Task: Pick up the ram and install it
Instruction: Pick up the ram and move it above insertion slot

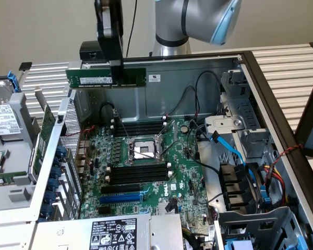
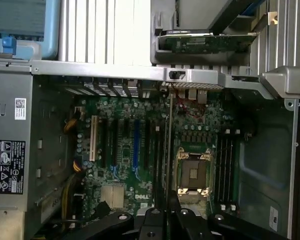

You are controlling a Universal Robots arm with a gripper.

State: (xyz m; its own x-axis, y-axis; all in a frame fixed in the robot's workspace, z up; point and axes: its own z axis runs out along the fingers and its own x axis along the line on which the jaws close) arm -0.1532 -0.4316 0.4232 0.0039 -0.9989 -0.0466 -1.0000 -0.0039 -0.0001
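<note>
Silver-grey arm (image 1: 172,21) with a pale blue joint cap, bent across the top of the exterior view. Black gripper (image 1: 116,70) to the exterior view's left of it, pointed straight down, jaws pinched on the upper edge of the ram (image 1: 88,78), held level. In the wrist view, black fingers (image 2: 182,217) nearly together.
</note>
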